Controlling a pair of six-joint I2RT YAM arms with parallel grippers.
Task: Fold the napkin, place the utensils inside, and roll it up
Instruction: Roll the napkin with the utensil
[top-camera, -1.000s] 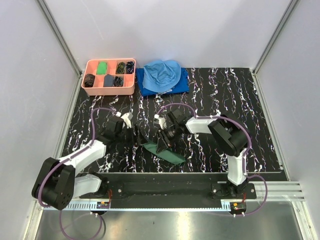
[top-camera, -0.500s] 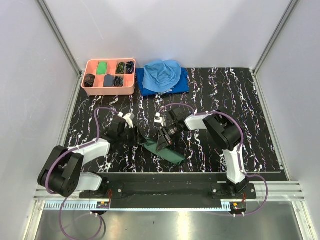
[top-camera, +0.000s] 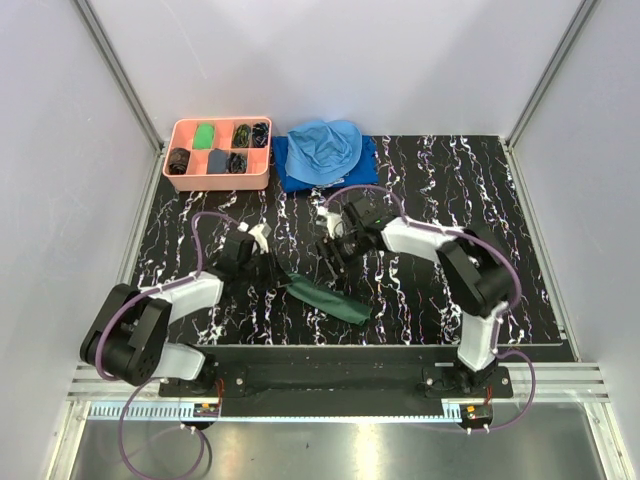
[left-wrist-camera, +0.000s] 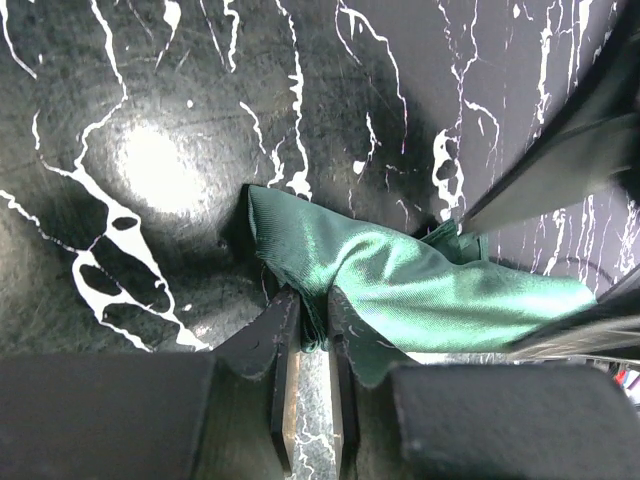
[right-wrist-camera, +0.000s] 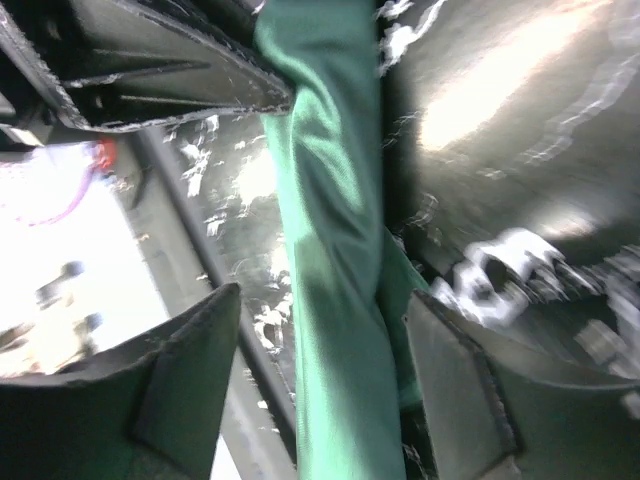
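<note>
Dark green napkin (top-camera: 322, 297), bundled into a long narrow roll, lies on black marbled surface (top-camera: 420, 200); left gripper (left-wrist-camera: 310, 305) nearly closed, pinching a fold at its end; right gripper (right-wrist-camera: 320, 320) spread wide over it, holding nothing.

The napkin (left-wrist-camera: 400, 280) is soft green cloth, finely woven, with a slight satin sheen. The desk (left-wrist-camera: 150, 170) is glossy black, veined white like polished stone. The left fingers (left-wrist-camera: 258, 342) look matt black.
</note>
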